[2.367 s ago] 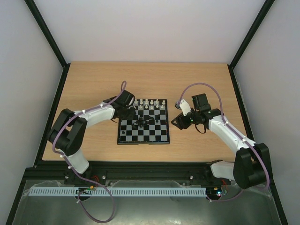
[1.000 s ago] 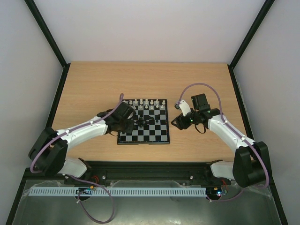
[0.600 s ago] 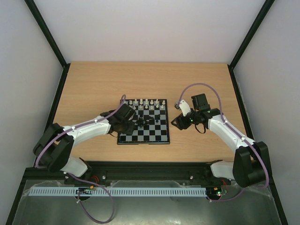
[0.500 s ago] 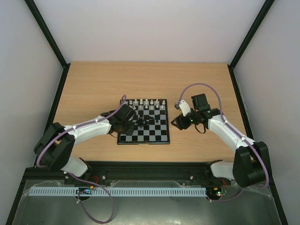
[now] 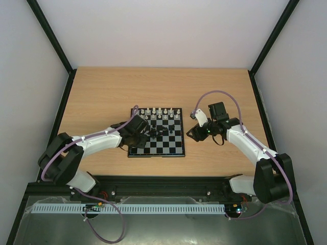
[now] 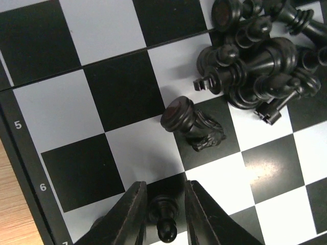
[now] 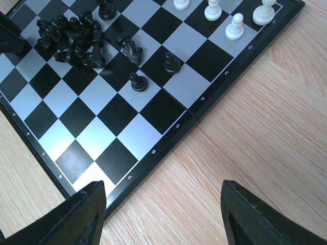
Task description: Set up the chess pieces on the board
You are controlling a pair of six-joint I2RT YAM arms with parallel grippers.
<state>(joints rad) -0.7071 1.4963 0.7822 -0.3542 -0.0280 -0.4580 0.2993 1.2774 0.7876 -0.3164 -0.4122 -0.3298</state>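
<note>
Left wrist view: left gripper [image 6: 164, 190] jaws closely flank a black pawn [image 6: 163, 219] near the board's [image 6: 61, 112] left edge; whether they pinch it, I cannot tell. Beyond lie a toppled knight [image 6: 196, 127] and heaped black chess pieces [image 6: 255, 56]. Right gripper [image 7: 162, 189] gapes wide over the wooden table [image 5: 102, 92] off the board's right edge. White pieces [image 5: 162, 112] line the far edge.
</note>
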